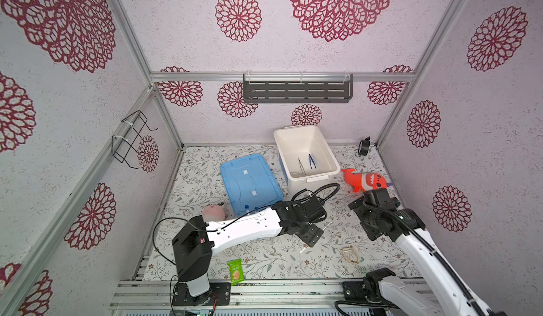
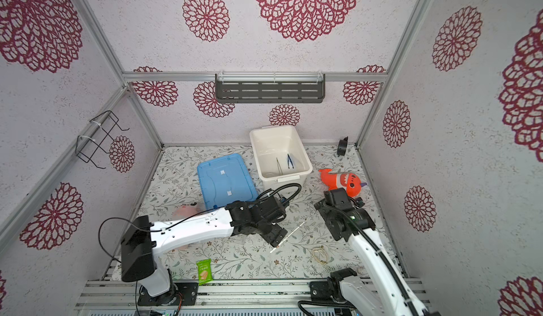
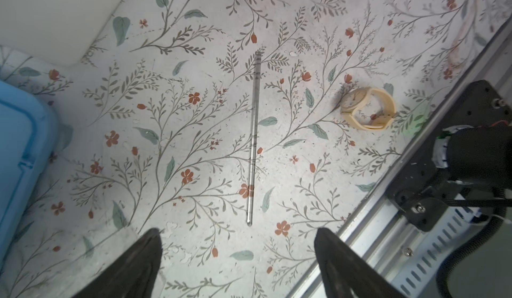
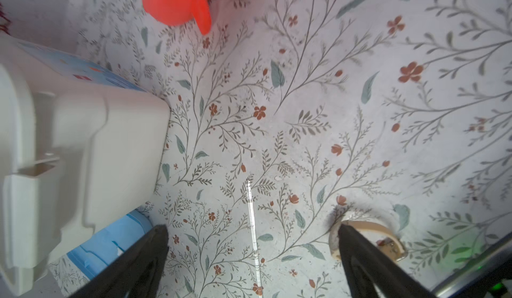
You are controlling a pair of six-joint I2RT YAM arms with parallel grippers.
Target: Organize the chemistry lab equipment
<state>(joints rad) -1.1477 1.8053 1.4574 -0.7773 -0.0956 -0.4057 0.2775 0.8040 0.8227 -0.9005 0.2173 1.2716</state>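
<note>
A thin clear rod [image 3: 255,138] lies flat on the floral mat, also seen in a top view [image 2: 293,231]. My left gripper [image 3: 238,244] hovers open over one end of the rod, which lies just ahead of its fingertips [image 3: 149,244]. My right gripper [image 4: 253,235] is open too, above the mat to the right of the same rod [image 4: 251,216]. Metal tweezers [image 1: 301,166] and dark blue tweezers [image 1: 311,161] rest inside the white bin [image 1: 329,155]. A clear tube with a blue cap [image 1: 246,207] lies at the near edge of the blue lid [image 1: 249,182].
A beige wristwatch [image 3: 368,108] lies near the rod, beside my right fingertip [image 4: 352,244]. An orange plush [image 1: 367,180] sits right of the bin, a pink plush [image 1: 213,211] is by the left arm, and a green snack packet [image 1: 236,271] lies at the front edge.
</note>
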